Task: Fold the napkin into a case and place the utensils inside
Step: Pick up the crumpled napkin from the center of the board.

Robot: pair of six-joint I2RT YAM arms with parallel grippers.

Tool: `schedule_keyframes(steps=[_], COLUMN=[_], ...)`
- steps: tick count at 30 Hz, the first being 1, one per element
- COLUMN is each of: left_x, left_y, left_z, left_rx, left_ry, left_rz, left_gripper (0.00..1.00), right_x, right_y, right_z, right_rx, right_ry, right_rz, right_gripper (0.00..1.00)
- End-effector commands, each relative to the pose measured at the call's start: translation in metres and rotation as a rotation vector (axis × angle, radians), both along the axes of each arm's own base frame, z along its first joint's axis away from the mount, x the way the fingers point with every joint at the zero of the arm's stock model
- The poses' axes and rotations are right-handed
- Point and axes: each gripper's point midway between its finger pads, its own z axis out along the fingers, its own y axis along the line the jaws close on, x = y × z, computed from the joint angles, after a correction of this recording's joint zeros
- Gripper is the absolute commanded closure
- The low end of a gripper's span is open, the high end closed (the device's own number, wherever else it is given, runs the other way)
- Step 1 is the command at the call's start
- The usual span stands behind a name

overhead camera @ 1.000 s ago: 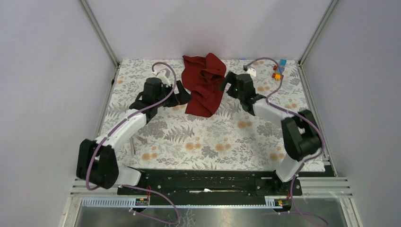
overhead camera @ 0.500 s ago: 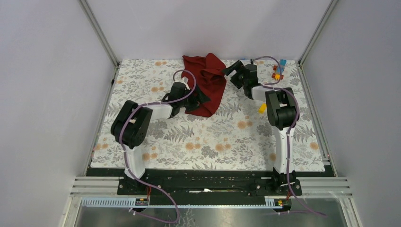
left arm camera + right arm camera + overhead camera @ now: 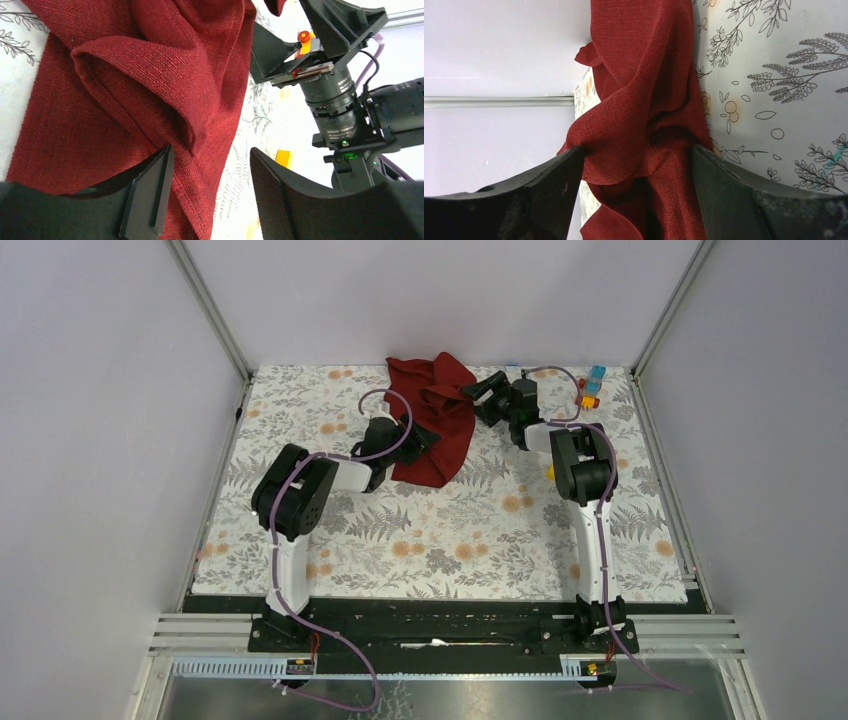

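The napkin (image 3: pixel 433 420) lay crumpled at the far middle of the table (image 3: pixel 450 540), bunched in loose ridges, its far edge near the back wall and its near end pointing toward the arms. The left gripper (image 3: pixel 211 152) sat low at the napkin's near left side, fingers partly open and holding nothing. In the left wrist view one finger lay over the red cloth just under a raised fold, the other over bare table beside the cloth's edge. The right gripper (image 3: pixel 636 150) faced the napkin from its far right side, fingers wide apart. In the right wrist view a bunched ridge of cloth filled the gap between them and reached one fingertip, though whether it pressed on either I could not tell. A yellow block (image 3: pixel 550 472) lay on the table by the right arm, and a few coloured blocks (image 3: pixel 590 392) sat in the far right corner
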Motion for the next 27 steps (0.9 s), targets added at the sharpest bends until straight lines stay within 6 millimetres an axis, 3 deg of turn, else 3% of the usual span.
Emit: schedule_keyframes(steps=[1,5,10,14,17,22,27], left_x=[0.021,0.015,-0.004,-0.008,-0.002,0.014,0.018], left_y=[-0.006,-0.002,0.003,0.003,0.001,-0.009,-0.007], left_z=[0.026,0.027,0.050,0.064,0.061,0.043,0.031], left_rx=[-0.007,0.014,0.185,0.208,0.204,0.182,0.188], left_ry=[-0.112,-0.086,-0.131,-0.149,-0.142,-0.101,-0.080], left_rz=[0.028,0.042,0.083,0.085,0.086,0.085,0.111], left_gripper=[0.38,0.37,0.35,0.29,0.29,0.36,0.27], right_x=[0.011,0.010,0.010,0.010,0.012,0.016,0.018], right_y=[0.003,-0.009,-0.006,-0.007,-0.006,-0.005,-0.009], right_z=[0.037,0.046,0.050,0.055,0.057,0.051,0.050], right_rx=[-0.020,-0.102,-0.097,-0.101,-0.107,-0.121,-0.164], right_ry=[-0.120,-0.160,-0.170,-0.180,-0.187,-0.184,-0.195], right_rz=[0.001,-0.019,0.003,-0.003,0.004,0.007,-0.002], right_gripper=[0.12,0.03,0.09,0.08,0.08,0.10,0.00])
